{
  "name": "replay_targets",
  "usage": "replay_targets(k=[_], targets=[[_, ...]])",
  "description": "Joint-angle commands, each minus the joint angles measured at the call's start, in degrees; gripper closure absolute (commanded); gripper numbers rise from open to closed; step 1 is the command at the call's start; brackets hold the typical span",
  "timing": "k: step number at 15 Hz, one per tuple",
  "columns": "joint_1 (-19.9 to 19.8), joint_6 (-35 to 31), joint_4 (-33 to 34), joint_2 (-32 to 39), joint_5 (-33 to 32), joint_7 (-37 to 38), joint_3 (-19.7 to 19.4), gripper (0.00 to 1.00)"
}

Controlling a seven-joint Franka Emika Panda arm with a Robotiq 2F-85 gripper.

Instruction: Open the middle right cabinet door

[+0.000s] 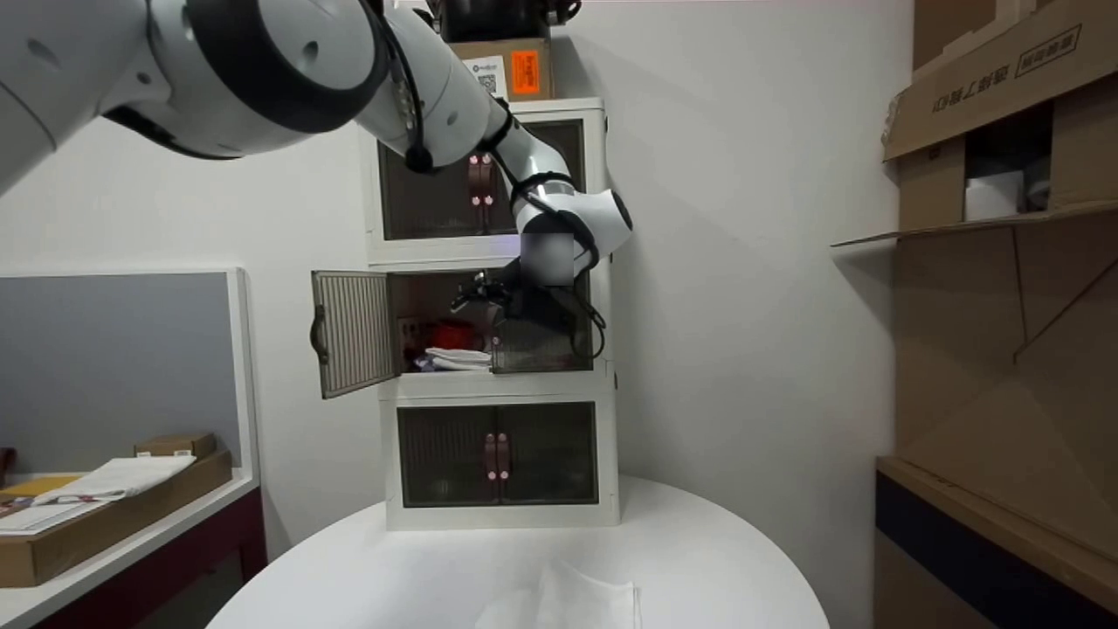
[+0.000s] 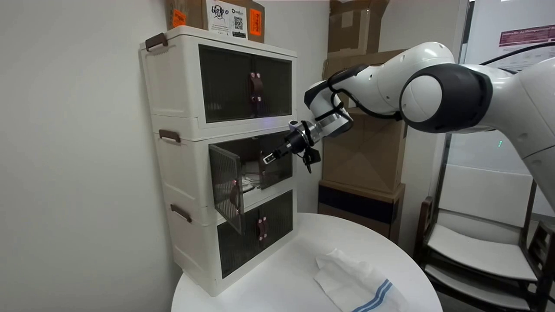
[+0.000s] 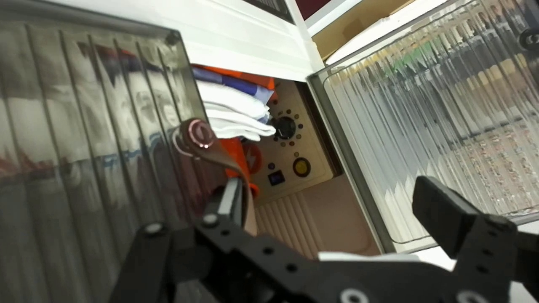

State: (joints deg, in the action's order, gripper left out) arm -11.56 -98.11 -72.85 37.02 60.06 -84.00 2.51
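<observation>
Wrist view: gripper (image 3: 329,185), fingers (image 3: 442,216) spread well apart, one finger at the strap handle (image 3: 215,153) of the middle right cabinet door (image 3: 101,147), contact not certain; its panel ribbed, see-through, dark-edged, filling the left of this view. Both exterior views: same door as right half of the middle tier of the white cabinet (image 2: 180,169), gripper in front of it; fully shut or slightly ajar, cannot tell. Twin left door (image 1: 354,332): swung wide, jutting outward. Inside the compartment (image 3: 337,210): folded white cloths (image 3: 236,111), stacked; red item (image 1: 452,335); beige panel (image 3: 318,143) with black knob (image 3: 285,127) and round yellow button (image 3: 301,167). Upper doors (image 2: 225,86), shut, crossed in an exterior view by the robot arm (image 1: 323,79); lower doors (image 1: 546,454), shut. Cardboard box (image 2: 234,21), on the cabinet top. White towel (image 2: 347,277) with blue stripes, on the round white table (image 1: 725,550), before the cabinet. Brown cartons (image 2: 364,147), stacked, to the right of the cabinet; chair (image 2: 481,251), farther right. Edges and room: door's free edge, upright, just beside its handle, bordering the gap that shows the interior; twin door's edge, well apart, across that gap; white frame ledge (image 1: 541,386), just below the door; plain wall (image 1: 742,262), to the cabinet's right in an exterior view, cartons well apart past it; table top, below the gripper, reaching forward to a curved rim; space between the fingers, wide, with the compartment seen through it.
</observation>
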Motion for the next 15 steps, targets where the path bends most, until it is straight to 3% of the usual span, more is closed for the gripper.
replay_targets(k=[1, 8, 15], targets=[[-1.5, 4.2, -4.3, -3.1, 0.6, 0.0, 0.2, 0.0], [-3.7, 3.2, -13.9, -8.9, 2.0, 0.1, -2.6, 0.0], [-3.0, -1.3, -17.6, -13.0, 0.6, 1.2, -6.4, 0.0]])
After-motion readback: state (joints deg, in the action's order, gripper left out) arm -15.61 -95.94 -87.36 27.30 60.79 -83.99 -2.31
